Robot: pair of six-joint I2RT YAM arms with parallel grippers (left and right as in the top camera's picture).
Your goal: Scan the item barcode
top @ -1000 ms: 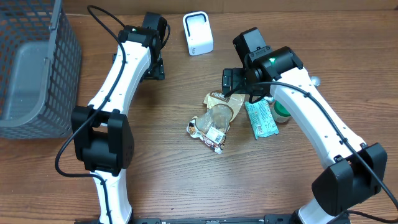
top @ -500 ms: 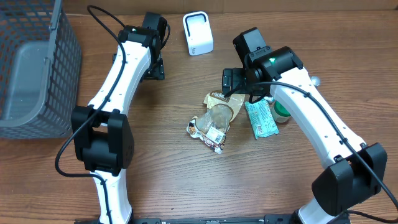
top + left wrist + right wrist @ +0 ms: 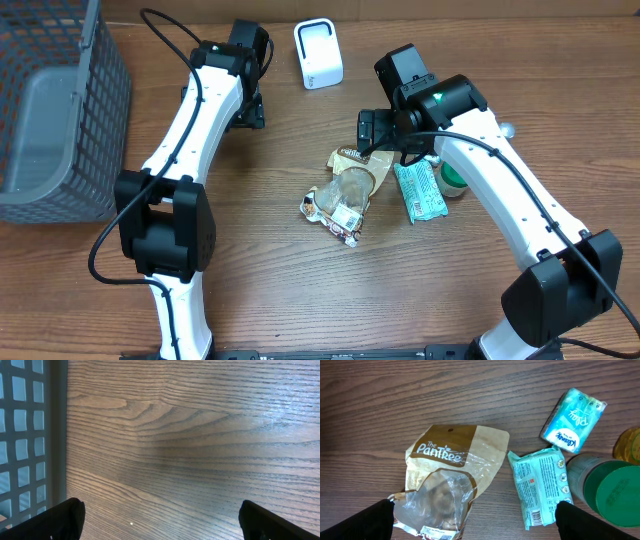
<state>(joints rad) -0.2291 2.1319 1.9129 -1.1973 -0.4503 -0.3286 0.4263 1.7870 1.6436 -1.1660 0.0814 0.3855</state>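
Note:
A crumpled brown and clear PanTree snack bag (image 3: 348,187) (image 3: 449,472) lies mid-table. Right of it is a teal packet (image 3: 419,191) (image 3: 538,484) with a barcode near its lower end. A white barcode scanner (image 3: 318,53) stands at the back of the table. My right gripper (image 3: 384,134) (image 3: 480,522) hovers open above the bag and the teal packet, holding nothing. My left gripper (image 3: 248,110) (image 3: 162,522) is open over bare wood left of the scanner, with nothing between its fingers.
A grey mesh basket (image 3: 50,110) (image 3: 25,435) stands at the far left. A green-lidded jar (image 3: 612,492) (image 3: 453,181), a small teal tissue pack (image 3: 574,420) and a yellowish object (image 3: 631,445) lie right of the teal packet.

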